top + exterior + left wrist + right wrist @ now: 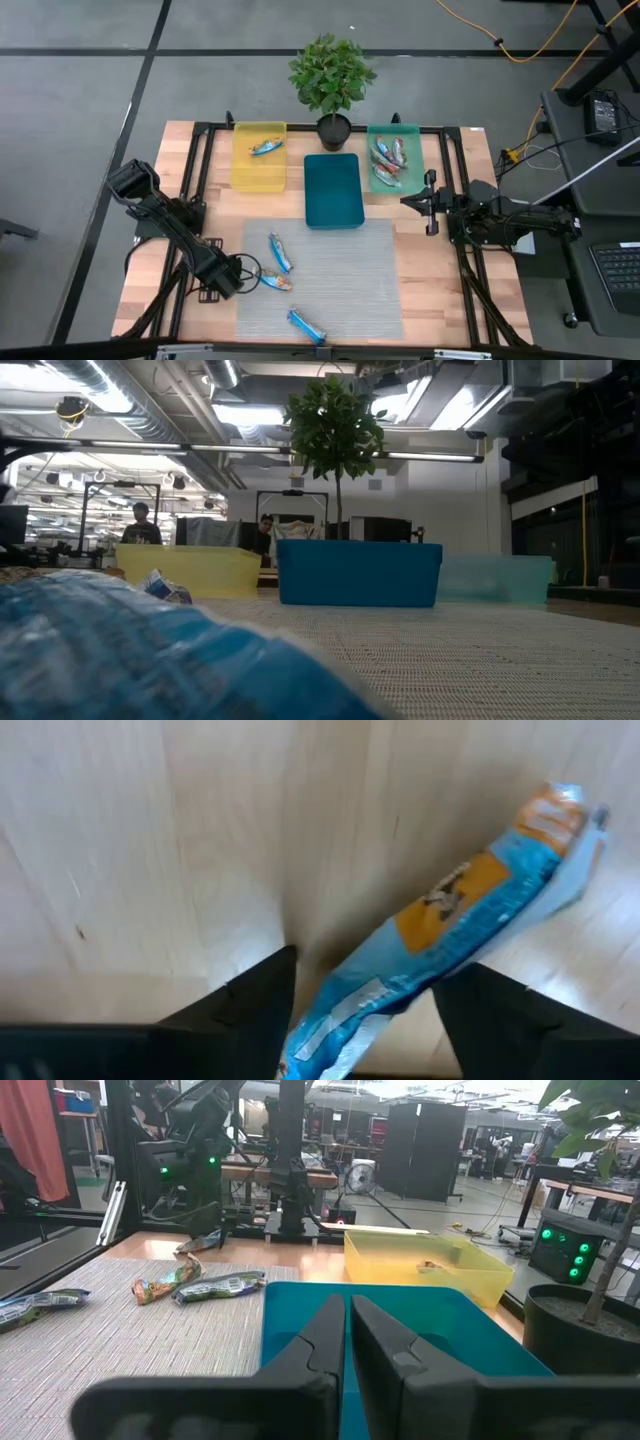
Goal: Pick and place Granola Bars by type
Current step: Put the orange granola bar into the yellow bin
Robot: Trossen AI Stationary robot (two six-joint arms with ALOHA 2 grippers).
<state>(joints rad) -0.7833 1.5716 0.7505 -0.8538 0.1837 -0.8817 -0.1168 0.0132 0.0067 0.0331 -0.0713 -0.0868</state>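
Note:
My left gripper (238, 272) is over the bare wood just left of the grey mat and is closing on a bright blue bar with an orange patch (470, 890). Three more bars lie flat on the mat: a blue one (280, 252), a red-orange one (277, 281) and a blue one near the front edge (307, 325). The yellow tray (240, 170) holds one bar (265, 148). The pale teal tray (410, 135) holds several bars (388, 160). My right gripper (420, 203) is shut and empty by the dark teal tray's right rim (300, 1295). My left gripper is about to pinch the blue bar near one end (345, 1010) between its two fingers (250, 1010), which lie across the bar. The rest of the bar sticks out forward past the fingertips over the wooden table top, its far crimped end (565, 810) free.
A potted plant (332, 75) stands behind the trays at the far edge. The dark teal tray (333, 190) sits between the other two. A black frame rail (200, 180) runs along the table's left, right and far sides. People show in the room beyond the table (140, 525).

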